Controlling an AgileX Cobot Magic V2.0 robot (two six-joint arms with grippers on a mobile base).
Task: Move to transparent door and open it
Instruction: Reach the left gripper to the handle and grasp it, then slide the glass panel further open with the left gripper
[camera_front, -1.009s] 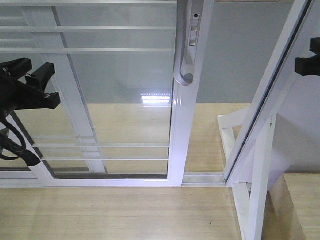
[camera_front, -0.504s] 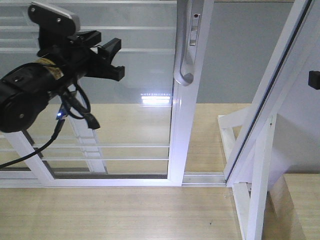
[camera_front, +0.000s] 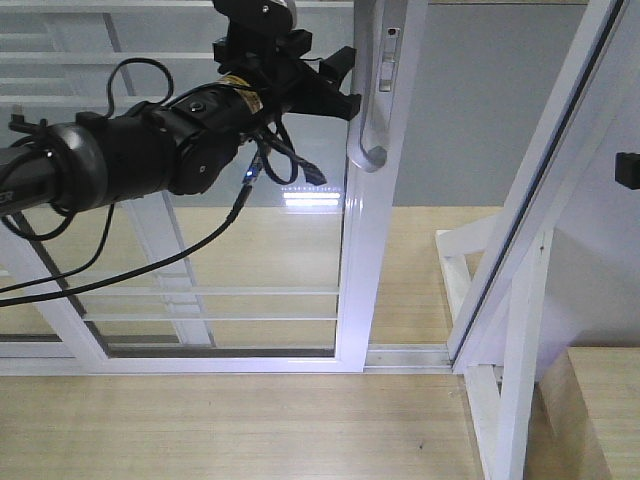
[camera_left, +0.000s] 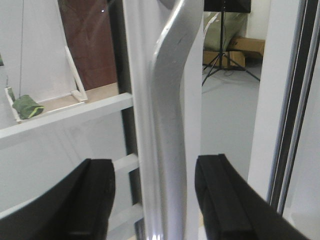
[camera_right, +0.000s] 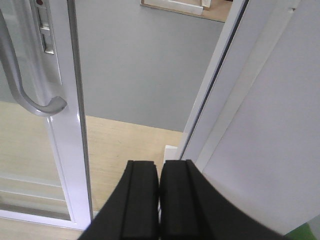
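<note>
Presently, stock and status, largest item first.

1. Transparent door (camera_front: 250, 200): one. It fills the left and centre of the front view, directly ahead of the robot, so the approach appears done. A gap shows between its handle-side stile and the right-hand frame; whether that gap counts as opened cannot be told. Thin white bars on the glass: at least two high and two low.
2. Right-hand frame (camera_front: 540, 190): one, white, leaning across the right of the front view.
3. Floor track (camera_front: 405, 355): one, running from the foot of the door to that frame.
4. Left arm (camera_front: 130, 165): one, black, trailing cables, reaching across the glass to the handle.
5. Handle (camera_front: 365, 130): one, curved grey metal, mounted on the door's right stile.
6. Left gripper (camera_front: 345, 78): one. Jaws apart, and the wrist view shows one finger (camera_left: 95, 200) on each side of the handle with daylight between pad and metal, so no grip is taken.
7. Right gripper (camera_right: 159, 200): one. Jaws pressed together on nothing, held off to the right near the frame.
8. Lock plate (camera_front: 388, 60): one, on the stile beside the handle.

Outstanding, as judged: clamp the left jaws on the handle, then slide the door along its track.
</note>
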